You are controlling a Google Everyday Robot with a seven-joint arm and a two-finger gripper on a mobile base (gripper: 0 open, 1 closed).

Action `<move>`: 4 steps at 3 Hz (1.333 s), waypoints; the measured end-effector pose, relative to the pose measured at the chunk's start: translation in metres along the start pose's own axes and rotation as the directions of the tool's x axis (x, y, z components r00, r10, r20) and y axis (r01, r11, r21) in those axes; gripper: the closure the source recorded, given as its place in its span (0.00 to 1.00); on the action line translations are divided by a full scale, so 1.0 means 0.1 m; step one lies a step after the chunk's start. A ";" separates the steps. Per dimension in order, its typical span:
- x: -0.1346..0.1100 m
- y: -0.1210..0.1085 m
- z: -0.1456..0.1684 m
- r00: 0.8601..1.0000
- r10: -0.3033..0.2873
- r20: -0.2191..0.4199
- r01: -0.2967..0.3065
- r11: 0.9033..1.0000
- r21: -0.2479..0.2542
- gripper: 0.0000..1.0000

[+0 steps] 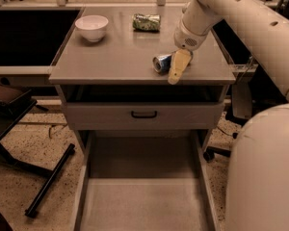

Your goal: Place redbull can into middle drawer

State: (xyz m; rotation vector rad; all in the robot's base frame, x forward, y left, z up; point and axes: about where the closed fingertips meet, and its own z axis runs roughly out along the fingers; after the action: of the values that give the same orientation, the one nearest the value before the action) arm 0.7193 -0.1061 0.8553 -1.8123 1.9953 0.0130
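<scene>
The redbull can (162, 63) lies on its side on the grey cabinet top (120, 57), near the front right edge, with its silver end facing forward-left. My gripper (174, 70) hangs from the white arm and hovers open over the can's right side, its tan tip reaching the top's front edge. The middle drawer (144, 201) is pulled out wide below, and its flat grey floor is bare.
A white bowl (91, 27) stands at the back left of the top and a green can (146, 22) at the back middle. A shut drawer front with a black handle (144, 114) sits under the top. A black chair base (48, 182) lies at the left. My white body (265, 172) fills the lower right.
</scene>
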 end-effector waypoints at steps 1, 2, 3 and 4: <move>0.21 -0.12 0.12 0.999 0.045 -0.027 -0.045 0.999 -0.019 0.00; 0.27 -0.23 0.16 0.997 0.051 -0.053 -0.052 0.998 -0.022 0.00; 0.29 -0.33 0.16 0.996 0.045 -0.071 -0.047 0.999 -0.020 0.00; 0.26 -0.35 0.20 0.997 0.031 -0.077 -0.034 0.999 -0.039 0.00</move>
State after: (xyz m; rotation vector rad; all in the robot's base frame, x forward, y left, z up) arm 0.7577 -0.1300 0.8385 -1.8308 2.0918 -0.0060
